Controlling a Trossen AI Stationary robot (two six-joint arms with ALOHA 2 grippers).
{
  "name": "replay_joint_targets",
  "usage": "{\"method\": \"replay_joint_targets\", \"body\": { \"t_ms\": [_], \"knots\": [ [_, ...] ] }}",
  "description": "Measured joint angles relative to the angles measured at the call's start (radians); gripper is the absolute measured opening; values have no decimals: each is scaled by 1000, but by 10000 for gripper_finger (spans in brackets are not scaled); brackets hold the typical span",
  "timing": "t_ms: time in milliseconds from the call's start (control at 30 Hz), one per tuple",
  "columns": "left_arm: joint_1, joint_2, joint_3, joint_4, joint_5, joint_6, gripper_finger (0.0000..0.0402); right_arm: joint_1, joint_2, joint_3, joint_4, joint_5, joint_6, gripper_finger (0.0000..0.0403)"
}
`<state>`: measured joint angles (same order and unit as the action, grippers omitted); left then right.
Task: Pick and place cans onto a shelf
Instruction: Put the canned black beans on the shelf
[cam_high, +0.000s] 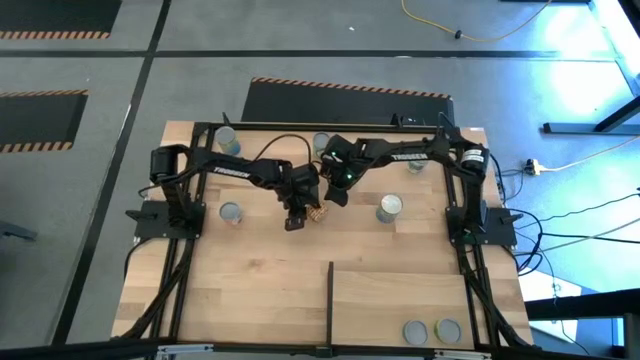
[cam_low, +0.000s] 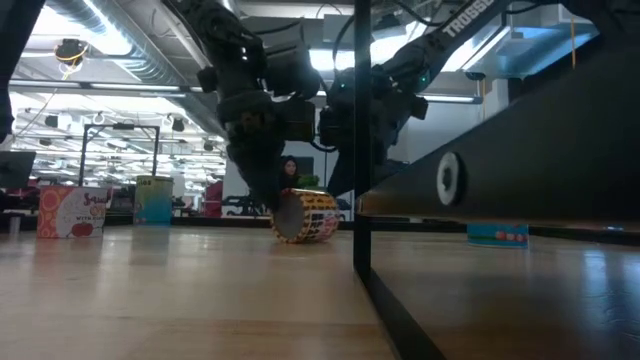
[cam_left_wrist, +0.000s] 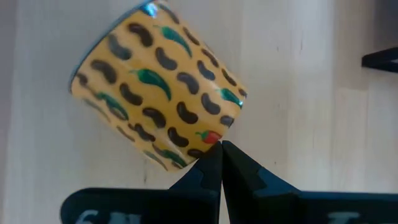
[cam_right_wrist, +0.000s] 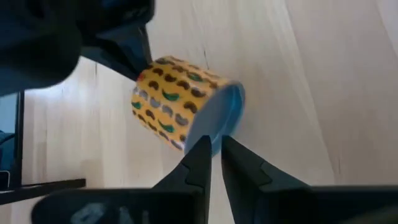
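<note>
A yellow can (cam_left_wrist: 158, 93) printed with dark beans lies on its side on the wooden tabletop, near the middle (cam_high: 316, 212); its silvery end (cam_right_wrist: 214, 118) faces my right gripper. Both grippers slant down at it from opposite ends. My left gripper (cam_left_wrist: 221, 149) is shut, its tips at the can's other end. My right gripper (cam_right_wrist: 214, 146) has its fingers a narrow gap apart, with the tips just in front of the silvery end's lower rim; I cannot tell whether they touch it. The shelf (cam_high: 400, 295), at the near right behind a black divider bar (cam_high: 330, 300), holds two cans (cam_high: 431, 331). My left gripper's shut fingertips (cam_left_wrist: 214, 155) meet the lying can at the rim of the end (cam_left_wrist: 214, 138) turned away from my right gripper. They come slanting down from the table's left side. The can lies on its side on the wood.
Upright cans (cam_high: 389, 207) stand on the table at the far left (cam_high: 228, 142), the left (cam_high: 231, 212), the far middle (cam_high: 322, 143) and to the right of the grippers. The divider bar's upright post (cam_low: 358, 150) rises close in front of the low camera.
</note>
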<state>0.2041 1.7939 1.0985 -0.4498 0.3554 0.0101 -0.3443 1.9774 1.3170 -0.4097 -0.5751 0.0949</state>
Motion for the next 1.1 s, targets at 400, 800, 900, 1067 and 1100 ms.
{"method": "replay_joint_targets", "body": {
  "t_ms": [400,800,900,1067,1100],
  "knots": [
    [39,1,0,2,7,5,0,1,40,0,19,-8,4,40],
    [44,0,0,32,6,21,0,0,40,0,55,-71,0,40],
    [44,5,0,33,3,21,0,0,41,0,60,-110,1,40],
    [49,52,0,45,2,21,0,1,41,0,68,-154,13,37],
    [50,66,0,52,2,20,0,1,41,0,76,-155,13,34]
  ]
}}
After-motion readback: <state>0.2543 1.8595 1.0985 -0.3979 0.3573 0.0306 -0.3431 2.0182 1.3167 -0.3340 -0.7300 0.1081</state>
